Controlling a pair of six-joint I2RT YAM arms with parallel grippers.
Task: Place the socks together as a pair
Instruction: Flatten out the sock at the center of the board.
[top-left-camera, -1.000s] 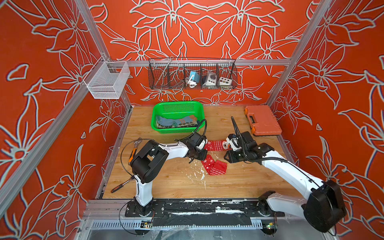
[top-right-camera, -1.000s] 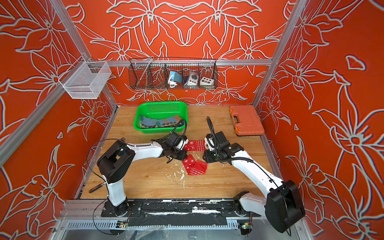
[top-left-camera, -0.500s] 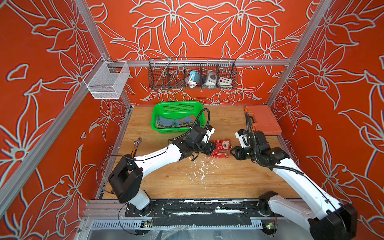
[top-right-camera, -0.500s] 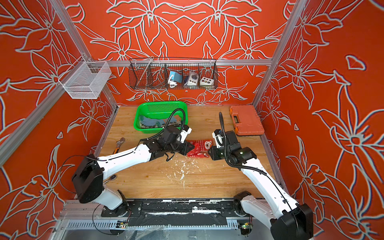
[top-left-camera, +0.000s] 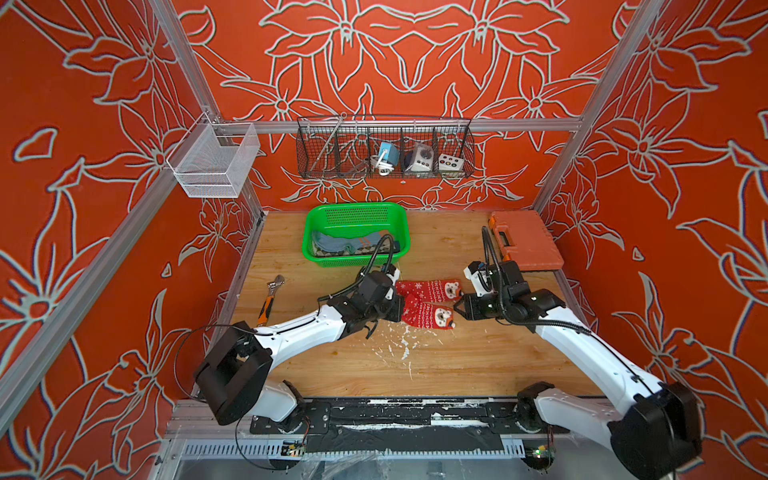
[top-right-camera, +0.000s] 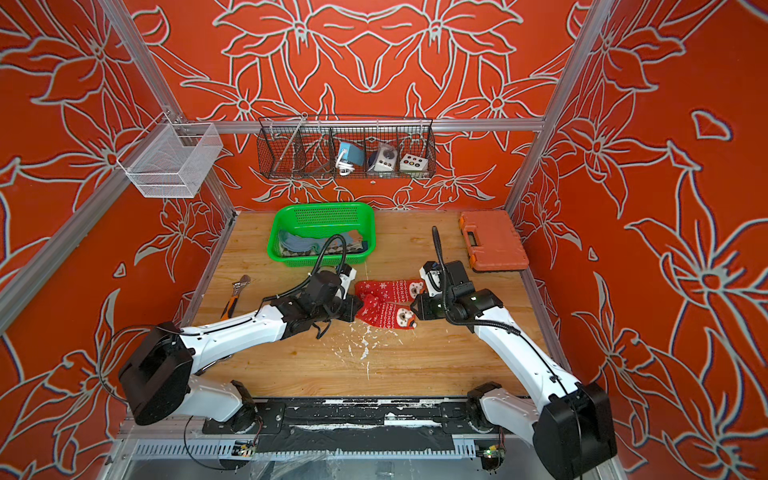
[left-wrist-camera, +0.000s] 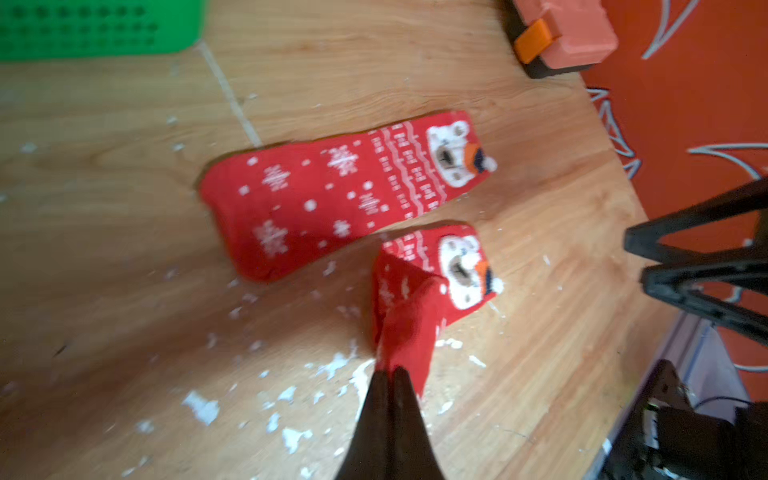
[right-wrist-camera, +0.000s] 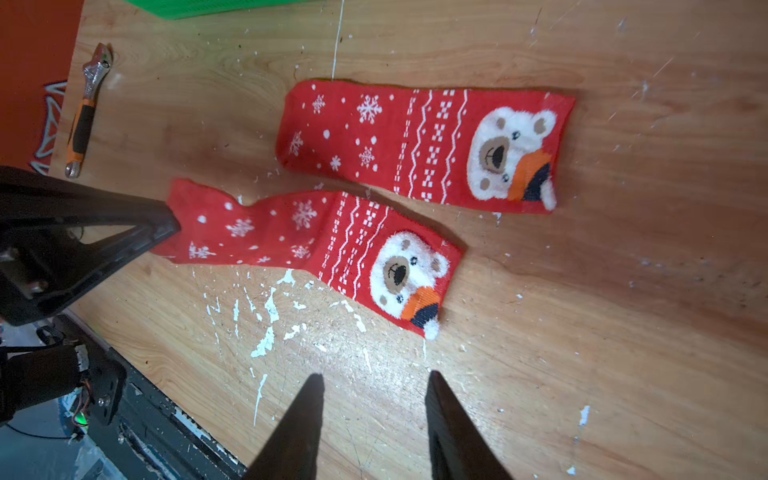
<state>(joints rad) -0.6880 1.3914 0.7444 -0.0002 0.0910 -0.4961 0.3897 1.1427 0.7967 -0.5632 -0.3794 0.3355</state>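
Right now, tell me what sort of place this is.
Probably a robot test cell: a wooden tabletop boxed in by orange flower-patterned walls, two white-and-black robot arms mounted at its front edge, and a black wire basket hung on the back rail.

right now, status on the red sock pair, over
Left gripper shut on toe end of near red sock. Right gripper open, empty, short of its cuff. Far red sock flat alongside. Wrench clear of both.
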